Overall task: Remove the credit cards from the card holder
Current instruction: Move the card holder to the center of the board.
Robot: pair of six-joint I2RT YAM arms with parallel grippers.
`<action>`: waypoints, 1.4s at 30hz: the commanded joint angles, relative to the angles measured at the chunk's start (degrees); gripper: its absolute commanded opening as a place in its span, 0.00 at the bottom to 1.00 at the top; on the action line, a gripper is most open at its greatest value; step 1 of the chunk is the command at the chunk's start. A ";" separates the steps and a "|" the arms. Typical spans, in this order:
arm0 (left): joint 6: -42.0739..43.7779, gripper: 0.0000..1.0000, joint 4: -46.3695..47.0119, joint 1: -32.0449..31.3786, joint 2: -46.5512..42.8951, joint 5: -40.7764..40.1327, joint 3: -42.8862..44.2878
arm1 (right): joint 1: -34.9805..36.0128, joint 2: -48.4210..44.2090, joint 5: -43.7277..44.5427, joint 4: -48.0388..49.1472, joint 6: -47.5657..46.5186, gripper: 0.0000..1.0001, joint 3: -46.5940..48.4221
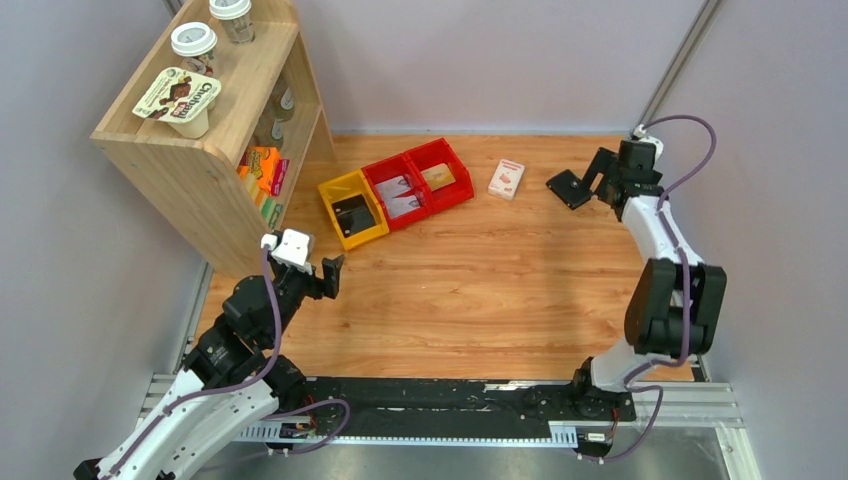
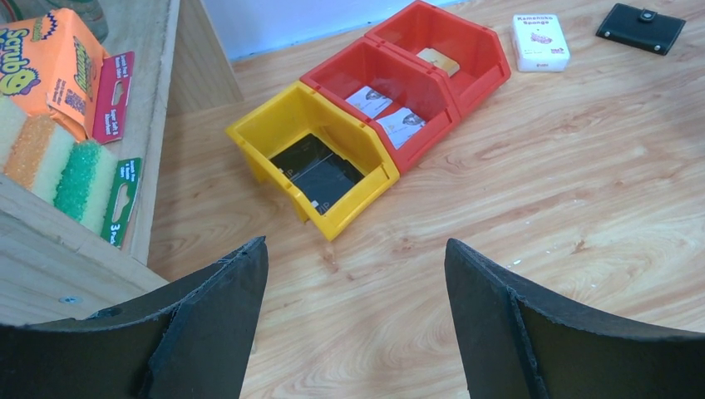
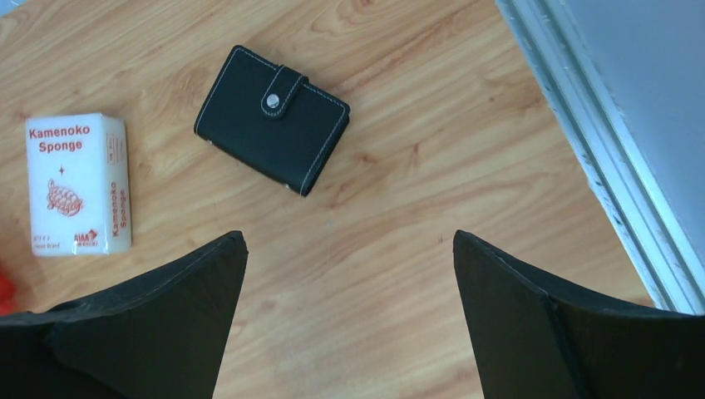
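Note:
The card holder (image 3: 273, 119) is a black stitched bifold wallet, lying closed on the wooden table with its snap tab fastened. It also shows in the top view (image 1: 568, 188) and at the far right of the left wrist view (image 2: 640, 27). No credit cards show at the wallet; whatever it holds is hidden. My right gripper (image 3: 349, 249) is open and empty, above the table just short of the wallet, and shows in the top view (image 1: 598, 172). My left gripper (image 2: 356, 253) is open and empty, far off at the near left of the top view (image 1: 332, 272).
A white-and-red sponge box (image 3: 77, 184) lies left of the wallet. A yellow bin (image 1: 352, 209) and two red bins (image 1: 418, 182) stand mid-back, holding dark and silvery packets and a tan card-like piece (image 2: 439, 61). A wooden shelf (image 1: 205, 150) stands at the left, a metal rail (image 3: 599, 158) at the right.

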 commanded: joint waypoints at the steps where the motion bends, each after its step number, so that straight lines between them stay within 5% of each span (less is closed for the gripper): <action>1: 1.18 0.85 0.05 0.11 0.76 -0.70 1.52 | -3.21 9.71 -13.32 4.46 1.01 0.94 8.02; 13: 1.98 0.85 -0.66 0.11 2.87 -3.42 1.52 | -4.97 36.79 -24.87 -1.34 -3.12 0.72 31.59; 23: 3.47 0.85 -0.92 0.19 3.84 -2.90 1.96 | -0.41 41.99 -13.82 -16.62 -7.32 0.55 38.36; 30: 2.94 0.85 -1.18 0.28 1.03 -2.02 2.14 | 4.17 41.12 -7.56 -22.70 -8.22 0.47 34.68; 42: 0.92 0.85 -2.15 0.54 -0.55 0.27 2.93 | 17.43 23.38 -2.46 -22.53 1.96 0.46 8.95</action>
